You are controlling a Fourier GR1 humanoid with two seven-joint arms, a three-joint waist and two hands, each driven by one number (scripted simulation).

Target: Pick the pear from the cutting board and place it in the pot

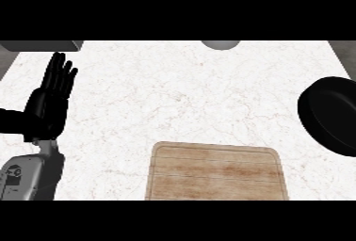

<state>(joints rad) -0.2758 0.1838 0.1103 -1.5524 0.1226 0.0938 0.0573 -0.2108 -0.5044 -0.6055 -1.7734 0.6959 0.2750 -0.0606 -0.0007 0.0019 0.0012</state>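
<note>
Leftward, the left robot hand (49, 101) rests open over veined marble (173, 89) near a rounded, grained-wood cutting board (217, 172).

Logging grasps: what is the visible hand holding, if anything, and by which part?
Nothing. The left hand rests open, fingers straight; the right hand is not in view.

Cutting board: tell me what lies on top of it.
Only bare wood grain shows on the cutting board; nothing lies on the part in view. Its near edge runs out of the head view, so anything on that strip cannot be seen.
</note>
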